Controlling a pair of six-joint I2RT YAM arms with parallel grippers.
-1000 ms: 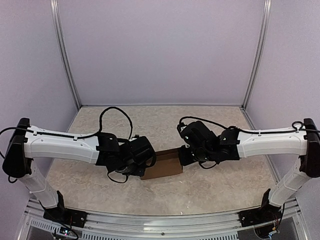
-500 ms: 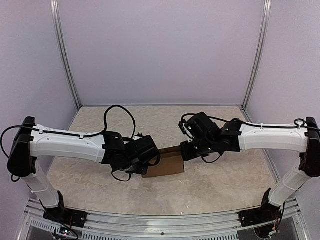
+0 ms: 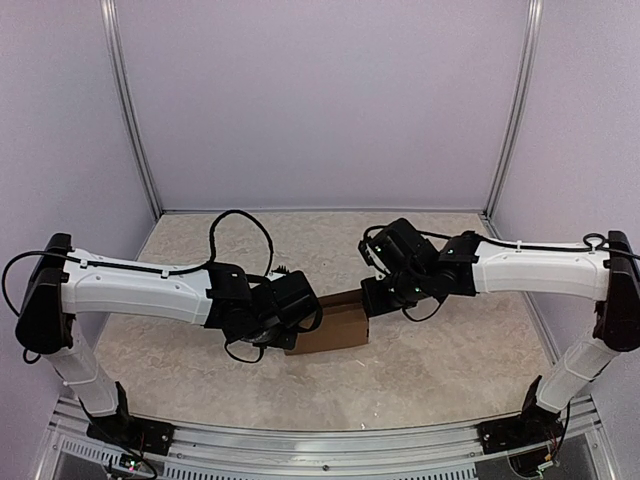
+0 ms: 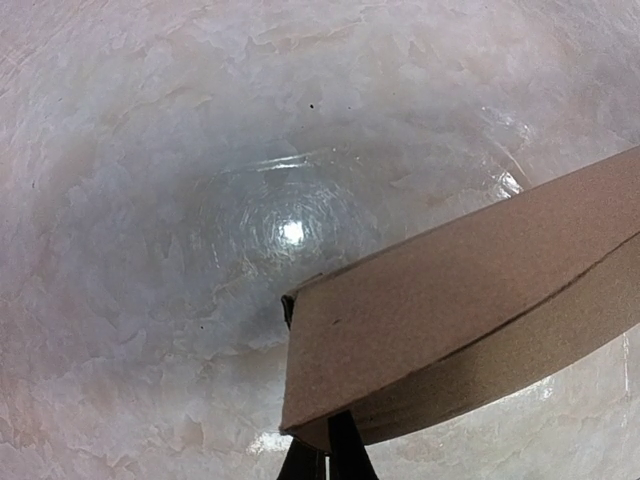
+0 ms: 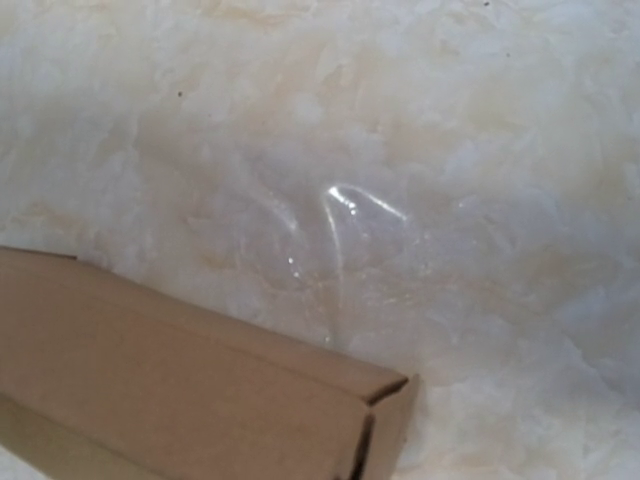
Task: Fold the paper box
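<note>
One brown paper box (image 3: 330,325), shaped into a long sleeve, is held up above mid-tabletop (image 3: 440,370), running from 8 o'clock to 2 o'clock in the overhead view. Two arms meet over it: the left gripper (image 4: 325,462), clenched, touches the 8 o'clock end, and the right gripper (image 3: 372,300), also clenched, sits at the 2 o'clock end. The left one pinches its wall and holds it up, steadying the box while end flaps are pressed in.

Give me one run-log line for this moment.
paper box: held above table by left gripper | left gripper: shut, at one end | right gripper: shut, at other end
</note>
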